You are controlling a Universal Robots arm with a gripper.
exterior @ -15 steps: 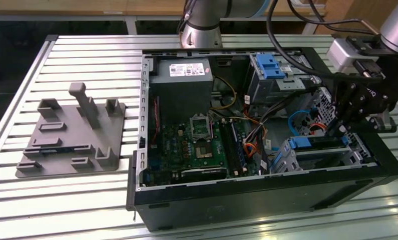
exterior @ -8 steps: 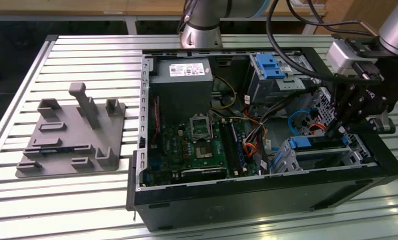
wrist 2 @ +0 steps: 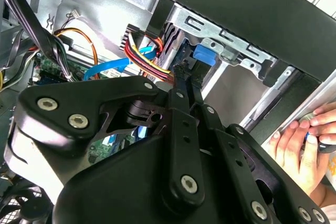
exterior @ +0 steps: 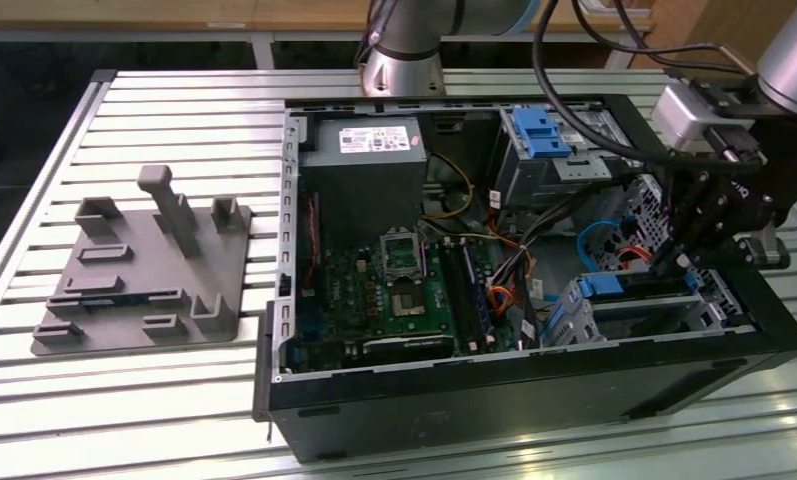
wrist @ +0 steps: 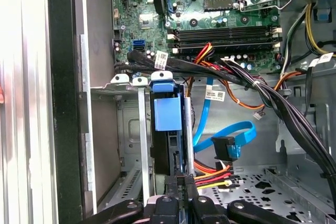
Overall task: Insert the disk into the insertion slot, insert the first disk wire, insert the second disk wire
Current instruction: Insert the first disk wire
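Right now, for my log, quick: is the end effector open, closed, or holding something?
End effector: closed, tips by the disk; whether it grips anything cannot be told.

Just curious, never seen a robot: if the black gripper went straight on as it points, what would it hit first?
Probably the blue-framed disk standing in the perforated silver metal insertion slot, ahead of the gripper; the black wire plug it holds would touch first.

I see blue cable and red-yellow wires crowding just beside my tool | black cable bundle crosses between disk and motherboard | perforated case floor beyond lies free | hand by outer wall
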